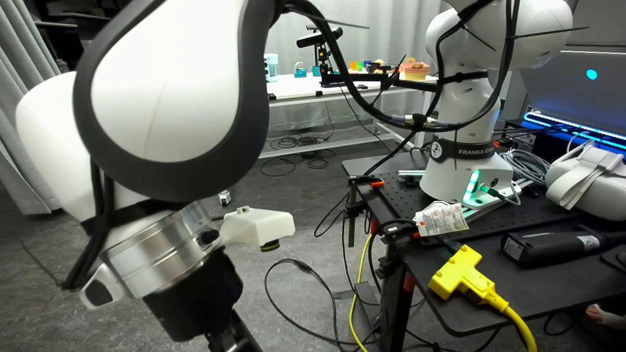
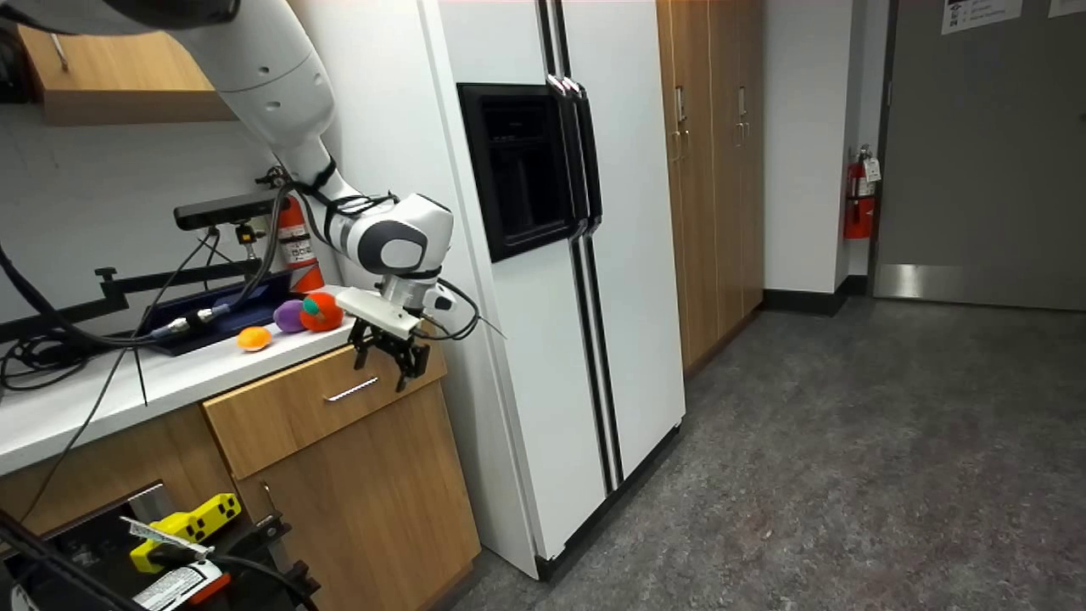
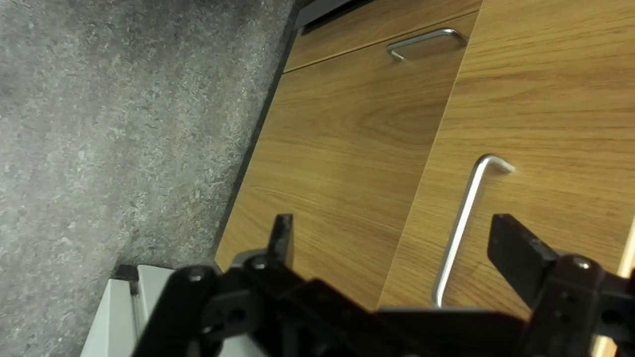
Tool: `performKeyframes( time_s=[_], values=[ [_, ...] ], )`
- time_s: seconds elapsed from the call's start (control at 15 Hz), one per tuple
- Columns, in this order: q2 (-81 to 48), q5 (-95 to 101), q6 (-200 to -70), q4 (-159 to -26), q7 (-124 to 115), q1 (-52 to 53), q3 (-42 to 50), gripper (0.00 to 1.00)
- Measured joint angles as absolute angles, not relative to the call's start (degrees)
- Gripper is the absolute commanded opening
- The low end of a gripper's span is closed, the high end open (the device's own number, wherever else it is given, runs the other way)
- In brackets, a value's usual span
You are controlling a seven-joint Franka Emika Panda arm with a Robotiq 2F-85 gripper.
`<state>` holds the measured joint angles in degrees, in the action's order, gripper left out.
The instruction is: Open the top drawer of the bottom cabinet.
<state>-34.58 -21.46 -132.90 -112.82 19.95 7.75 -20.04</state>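
Observation:
The top drawer (image 2: 288,416) has a light wood front just under the white counter; it is closed, so its inside is hidden. Its bar handle (image 2: 351,390) is silver. In the wrist view the drawer front (image 3: 560,124) fills the right side, with the handle (image 3: 461,223) running slantwise. My gripper (image 2: 380,376) is open and empty in front of the drawer, near the handle's right end. In the wrist view the fingers (image 3: 393,218) stand wide apart, with the handle showing between them, nearer the right finger. I cannot tell how far they are from the handle.
A cabinet door (image 2: 365,492) with its own handle (image 3: 426,39) is below the drawer. A white fridge (image 2: 585,339) stands right beside the cabinet. An orange toy (image 2: 254,339), a purple toy (image 2: 289,316) and a red toy (image 2: 322,312) lie on the counter (image 2: 170,382).

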Motion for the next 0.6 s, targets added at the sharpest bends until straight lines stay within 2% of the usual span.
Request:
performKeyframes(
  time_s=[0.6],
  values=[
    [-43.3,-21.5,-133.1,-105.4,20.1,8.3,-23.3,1.00]
  ],
)
